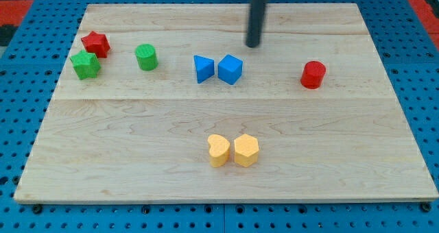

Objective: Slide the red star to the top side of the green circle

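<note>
the red star [96,44] lies far to the view's left of my tip [254,45], touching the green star [86,65]. the green circle [146,57] sits between them, nearer the red star. the blue blocks [218,69] lie just below my tip. my tip is a bare rod; it touches no block.

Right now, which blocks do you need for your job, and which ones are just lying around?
For the job:
red star block
green circle block
my tip, far off toward the view's right of both

Just lying about:
green star block
blue triangle block
blue cube block
red cylinder block
yellow heart block
yellow hexagon block
</note>
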Tool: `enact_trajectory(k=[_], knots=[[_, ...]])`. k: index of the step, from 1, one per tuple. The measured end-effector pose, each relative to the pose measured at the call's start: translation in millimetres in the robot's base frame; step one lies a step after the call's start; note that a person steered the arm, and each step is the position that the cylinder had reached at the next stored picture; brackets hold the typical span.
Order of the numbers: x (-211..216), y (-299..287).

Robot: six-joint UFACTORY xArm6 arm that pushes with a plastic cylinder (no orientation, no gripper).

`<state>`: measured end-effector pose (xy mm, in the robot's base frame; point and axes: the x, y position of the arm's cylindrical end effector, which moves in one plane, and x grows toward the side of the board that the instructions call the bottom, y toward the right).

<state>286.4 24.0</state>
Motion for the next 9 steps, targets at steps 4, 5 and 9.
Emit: enact_trajectory(k=[4, 5, 9], knots=[[12.8, -328.6], [41.1, -318.3], [10.9, -232.4]])
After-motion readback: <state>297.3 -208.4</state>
